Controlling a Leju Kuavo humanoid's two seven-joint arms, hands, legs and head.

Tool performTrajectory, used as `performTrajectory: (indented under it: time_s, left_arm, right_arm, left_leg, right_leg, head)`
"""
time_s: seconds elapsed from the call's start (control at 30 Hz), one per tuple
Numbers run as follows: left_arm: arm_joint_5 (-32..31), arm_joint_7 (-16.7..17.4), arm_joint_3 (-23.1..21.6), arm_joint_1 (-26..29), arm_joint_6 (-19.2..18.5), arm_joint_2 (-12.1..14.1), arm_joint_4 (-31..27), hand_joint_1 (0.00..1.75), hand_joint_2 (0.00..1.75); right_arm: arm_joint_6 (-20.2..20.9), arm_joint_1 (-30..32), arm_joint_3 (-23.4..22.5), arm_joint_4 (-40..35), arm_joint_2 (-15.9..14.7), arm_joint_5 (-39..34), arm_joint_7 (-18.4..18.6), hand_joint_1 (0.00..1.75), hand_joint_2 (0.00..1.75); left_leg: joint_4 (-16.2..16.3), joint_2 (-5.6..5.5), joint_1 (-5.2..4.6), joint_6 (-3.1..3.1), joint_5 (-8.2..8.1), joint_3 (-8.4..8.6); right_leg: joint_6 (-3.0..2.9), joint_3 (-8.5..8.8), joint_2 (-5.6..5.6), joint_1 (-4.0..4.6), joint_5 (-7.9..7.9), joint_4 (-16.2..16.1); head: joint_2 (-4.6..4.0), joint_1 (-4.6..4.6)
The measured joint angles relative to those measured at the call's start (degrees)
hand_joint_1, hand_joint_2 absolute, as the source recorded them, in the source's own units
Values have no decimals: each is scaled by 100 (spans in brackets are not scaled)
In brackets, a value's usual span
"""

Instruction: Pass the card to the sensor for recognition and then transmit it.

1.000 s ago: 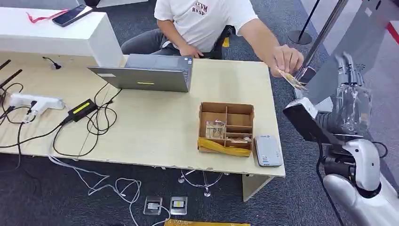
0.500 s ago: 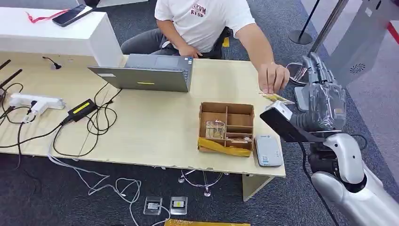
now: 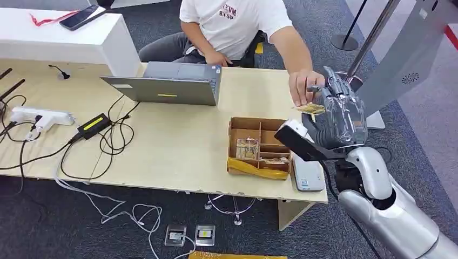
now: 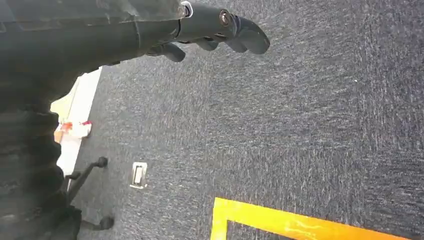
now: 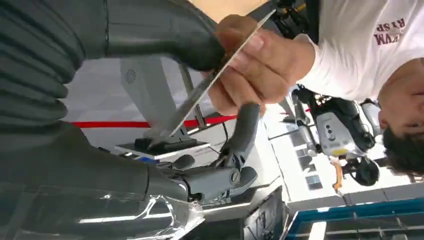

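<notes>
- The right hand has moved in over the table's right edge since a second ago, beside the cardboard tray.
- The person's hand has come with it and now pinches the card against the right hand's thumb; the robot's fingers have partly closed around it.
- The left hand hangs over the carpet, fingers nearly straight, holding nothing.
- The white sensor lies at the table's front right corner.

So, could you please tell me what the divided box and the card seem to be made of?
The divided box looks like brown corrugated cardboard, matte, with thin slotted partitions and raw-cut edges. The card, held by the person's hand against the right hand, seems thin, stiff plastic or laminate: it stays straight edge-on, with a slight sheen.
</notes>
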Motion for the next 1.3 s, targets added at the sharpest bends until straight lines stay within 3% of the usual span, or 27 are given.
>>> performTrajectory:
  time_s: [0.9,1.3]
  left_arm:
    - [177,-2,-140,2,4,0,0,0,175]
    - [470,37,-142,7,63,0,-2,0,175]
  right_arm:
    - [15,24,107,299,46,-223,-70,175,175]
    - [-378,663,-70,347,-151,-675,-68,175,175]
  left_leg:
    - [0,2,1,-1,0,2]
    - [1,3,0,-1,-1,3]
  right_leg:
    - [0,-1,2,1,0,0]
    - [0,-3,2,1,0,-3]
  head:
    - [0,0]
    - [0,0]
